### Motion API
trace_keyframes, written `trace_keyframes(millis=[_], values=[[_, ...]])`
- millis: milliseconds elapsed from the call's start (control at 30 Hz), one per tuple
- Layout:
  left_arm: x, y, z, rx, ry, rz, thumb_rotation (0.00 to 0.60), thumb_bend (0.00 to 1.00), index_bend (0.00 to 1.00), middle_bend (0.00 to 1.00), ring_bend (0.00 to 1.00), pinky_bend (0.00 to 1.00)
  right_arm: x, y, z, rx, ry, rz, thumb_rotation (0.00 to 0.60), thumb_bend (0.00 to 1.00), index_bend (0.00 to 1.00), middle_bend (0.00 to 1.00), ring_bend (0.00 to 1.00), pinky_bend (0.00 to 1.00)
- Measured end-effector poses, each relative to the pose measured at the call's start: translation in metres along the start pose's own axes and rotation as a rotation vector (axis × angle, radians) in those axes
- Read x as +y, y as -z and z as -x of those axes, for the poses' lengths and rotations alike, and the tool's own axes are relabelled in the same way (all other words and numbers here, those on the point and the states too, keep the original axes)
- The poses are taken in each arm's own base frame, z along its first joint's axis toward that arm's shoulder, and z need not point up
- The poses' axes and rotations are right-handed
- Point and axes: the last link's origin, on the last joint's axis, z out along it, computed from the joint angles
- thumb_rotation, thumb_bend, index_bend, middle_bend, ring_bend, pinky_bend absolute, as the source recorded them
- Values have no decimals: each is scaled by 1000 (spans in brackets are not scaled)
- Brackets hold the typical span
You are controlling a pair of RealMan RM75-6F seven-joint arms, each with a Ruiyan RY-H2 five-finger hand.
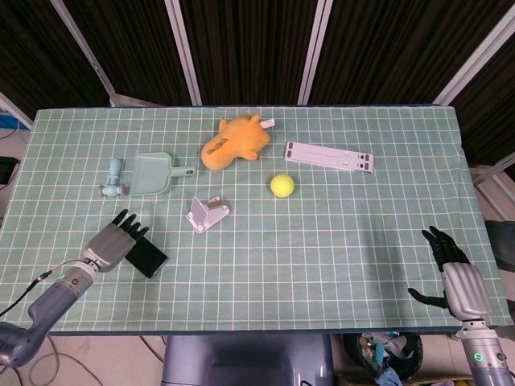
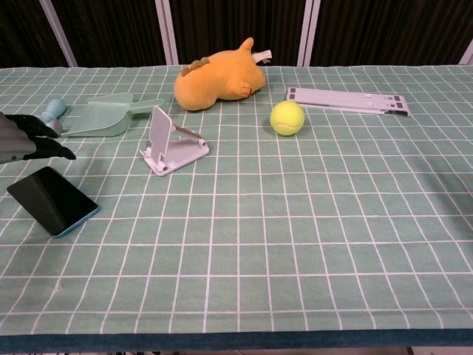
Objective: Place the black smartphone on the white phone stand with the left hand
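Note:
The black smartphone (image 1: 148,256) (image 2: 52,200) lies flat on the green checked cloth near the front left. My left hand (image 1: 115,240) (image 2: 26,138) hovers over the phone's far end with its fingers spread and nothing in them. The white phone stand (image 1: 206,213) (image 2: 171,143) stands unfolded a little to the right and further back, bare. My right hand (image 1: 453,270) rests open at the table's front right corner, far from both; the chest view does not show it.
A teal dustpan (image 1: 153,174) and small toy hammer lie behind the left hand. An orange plush toy (image 1: 232,141), a yellow tennis ball (image 1: 282,186) and a flat white laptop stand (image 1: 330,156) sit further back.

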Motion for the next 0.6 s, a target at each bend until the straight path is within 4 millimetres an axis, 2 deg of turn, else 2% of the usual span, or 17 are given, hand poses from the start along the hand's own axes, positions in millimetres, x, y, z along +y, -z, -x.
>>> trace_keyframes(millis=[367,600], values=[[13,-13,1,-11,1,15,600,134,114,151,0,0,0,0,0,2,-4,4,600,157,0,0,0,185],[16,-19,1,-21,2,17,600,138,151,153,0,0,0,0,0,2,-5,7,600,157,0,0,0,185]])
